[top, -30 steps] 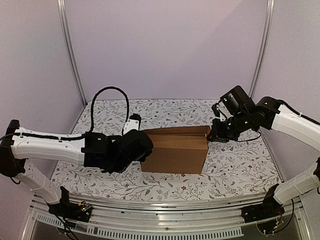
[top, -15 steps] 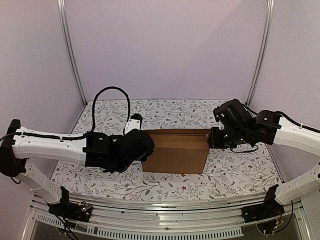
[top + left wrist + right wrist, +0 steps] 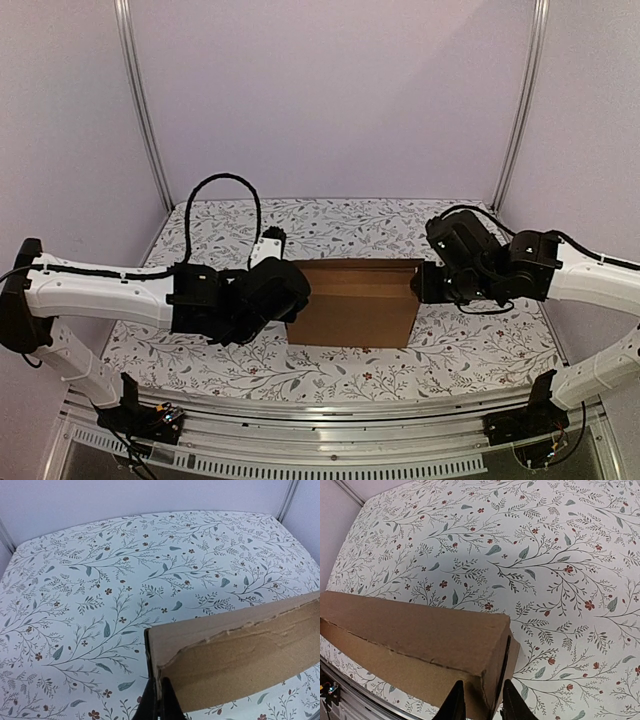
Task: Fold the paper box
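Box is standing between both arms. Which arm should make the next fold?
Probably right. The right pincer stands open astride the right end wall of the box, free to shift. The left pincer is shut on the left end's edge, better kept there as anchor.

The right arm (image 3: 585,275) has turned its hand but stayed at the paper box's right end. The right hand (image 3: 482,702), closed a moment ago, has parted its fingers astride that end wall. The box's top edge, earlier rising rightward, now runs level.
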`<state>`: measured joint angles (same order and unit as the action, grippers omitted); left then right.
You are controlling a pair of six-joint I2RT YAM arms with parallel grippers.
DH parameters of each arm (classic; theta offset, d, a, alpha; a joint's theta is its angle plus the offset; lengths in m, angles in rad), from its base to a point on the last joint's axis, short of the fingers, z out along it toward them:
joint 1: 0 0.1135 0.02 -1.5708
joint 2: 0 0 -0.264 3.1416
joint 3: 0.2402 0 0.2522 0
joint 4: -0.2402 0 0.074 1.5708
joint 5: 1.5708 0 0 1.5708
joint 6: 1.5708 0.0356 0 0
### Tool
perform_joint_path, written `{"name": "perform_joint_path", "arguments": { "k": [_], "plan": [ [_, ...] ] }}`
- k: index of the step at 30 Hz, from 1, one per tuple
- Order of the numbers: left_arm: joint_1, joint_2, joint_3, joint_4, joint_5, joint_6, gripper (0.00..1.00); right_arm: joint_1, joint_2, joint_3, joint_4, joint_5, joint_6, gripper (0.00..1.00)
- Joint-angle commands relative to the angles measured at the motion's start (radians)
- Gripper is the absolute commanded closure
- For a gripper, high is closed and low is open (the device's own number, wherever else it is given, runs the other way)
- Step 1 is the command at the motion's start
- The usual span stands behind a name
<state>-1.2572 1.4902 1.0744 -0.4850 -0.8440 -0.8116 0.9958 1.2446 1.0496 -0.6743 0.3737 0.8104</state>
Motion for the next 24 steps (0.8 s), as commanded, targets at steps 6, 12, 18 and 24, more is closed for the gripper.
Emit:
{"name": "perform_joint_path", "arguments": {
  "k": [6, 12, 18, 24],
  "plan": [
    [-0.038, 0.084, -0.037, -0.13, 0.209, -0.018, 1.0, 0.008, -0.042, 0.126, -0.185, 0.092, -0.11, 0.68],
    [-0.04, 0.09, -0.029, -0.141, 0.208, -0.019, 1.0, 0.007, -0.041, 0.211, -0.218, 0.13, -0.182, 0.66],
    [-0.042, 0.094, -0.026, -0.144, 0.206, -0.022, 1.0, 0.007, 0.005, 0.303, -0.186, 0.135, -0.251, 0.71],
    [-0.046, 0.101, -0.022, -0.146, 0.213, -0.025, 1.0, 0.007, 0.094, 0.39, -0.13, 0.111, -0.32, 1.0]
  ]
}}
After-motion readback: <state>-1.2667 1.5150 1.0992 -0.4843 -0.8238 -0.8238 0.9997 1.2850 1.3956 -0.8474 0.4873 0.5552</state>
